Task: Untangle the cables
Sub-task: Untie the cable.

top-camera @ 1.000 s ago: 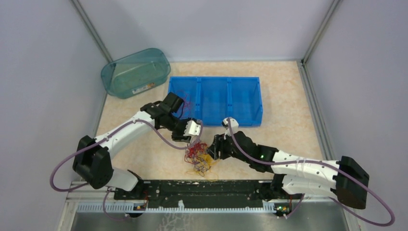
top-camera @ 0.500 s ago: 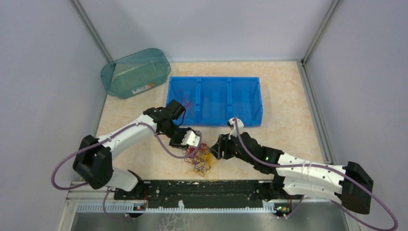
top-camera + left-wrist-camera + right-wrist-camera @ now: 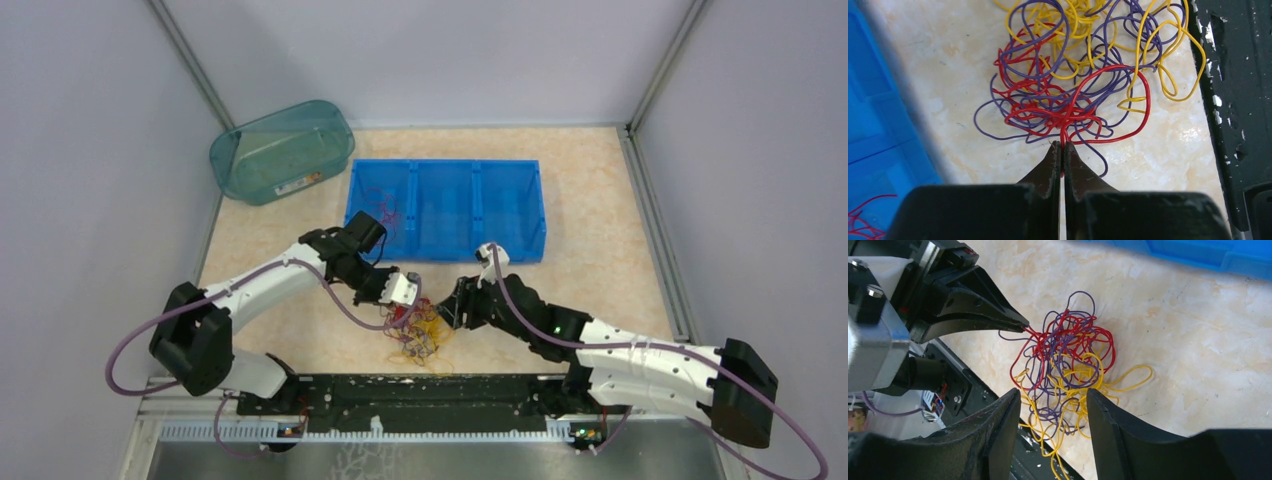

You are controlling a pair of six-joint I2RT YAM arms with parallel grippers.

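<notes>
Cables [image 3: 420, 335], top view: one tangle of red, purple and yellow on the worktop [image 3: 600, 200], close to its near edge and about midway along it. The left pincer [image 3: 404, 310] is at the tangle's left rim, lower and nearer the near edge than a second ago. The right pincer [image 3: 452, 312] is at the tangle's right side, its arm barely shifted. Blue tray [image 3: 540, 215] lies mid-worktop towards the far edge, with a few loose red wires [image 3: 385, 212] in its left compartment. Teal tub [image 3: 283, 150] lies at the far left corner.

Left wrist view: jaws of the left pincer pressed together, tips nipping one red strand [image 3: 1066, 134] where it leaves the knot. A second ago they stood about half apart. Red and purple loops lie nearest the tips, yellow beyond. Black rail [image 3: 1233, 100] runs along the near edge just beside the yellow loops.

Right wrist view: jaws of the right pincer about half apart, as before, above the yellow part of the tangle. No wire is clamped between them. Whether the tips touch any loop, cannot tell.
</notes>
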